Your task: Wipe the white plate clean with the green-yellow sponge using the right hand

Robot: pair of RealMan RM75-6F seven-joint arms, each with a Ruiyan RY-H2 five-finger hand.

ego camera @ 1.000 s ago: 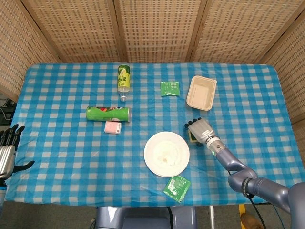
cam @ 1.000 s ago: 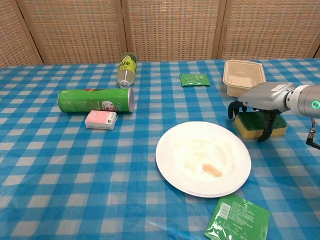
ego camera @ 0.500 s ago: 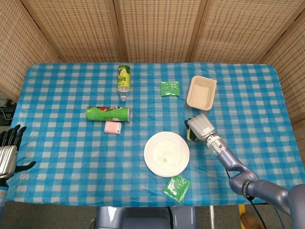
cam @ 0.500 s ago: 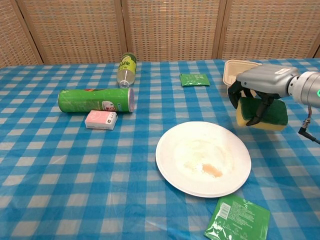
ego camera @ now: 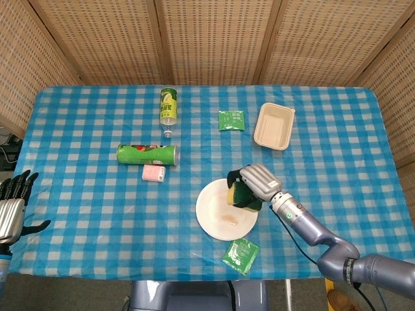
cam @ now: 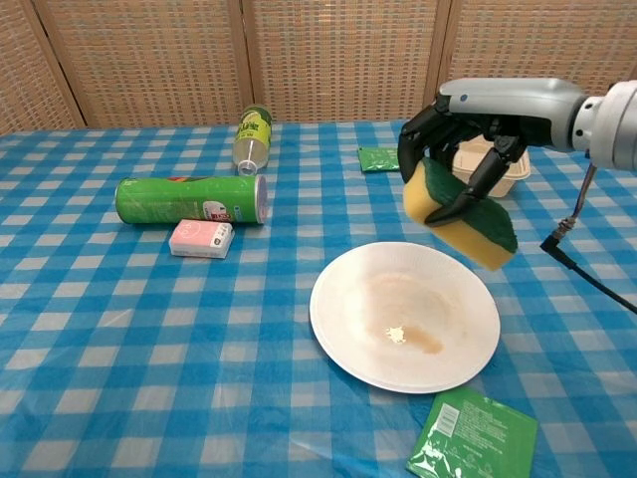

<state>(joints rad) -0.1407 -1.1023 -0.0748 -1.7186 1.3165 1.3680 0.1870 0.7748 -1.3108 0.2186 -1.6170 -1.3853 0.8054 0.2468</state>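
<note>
The white plate [ego camera: 214,214] [cam: 348,319] lies on the near middle of the table, with a brownish smear and a small crumb on it. My right hand [ego camera: 254,181] [cam: 468,124] grips the green-yellow sponge [ego camera: 240,194] [cam: 460,214] and holds it tilted in the air above the plate's right side, apart from the plate. My left hand [ego camera: 11,201] hangs at the table's left edge, fingers spread, holding nothing; the chest view does not show it.
A green chip can [ego camera: 147,154] [cam: 189,199] lies on its side beside a pink packet [ego camera: 154,173] [cam: 201,238]. A bottle [ego camera: 168,107] [cam: 252,136], a green sachet [ego camera: 231,120] [cam: 386,158] and a beige tray [ego camera: 273,126] [cam: 513,174] sit further back. Another green sachet [ego camera: 240,255] [cam: 473,434] lies near the front edge.
My right hand lifted the sponge off the table right of the plate and carried it left, over the plate's right side.
</note>
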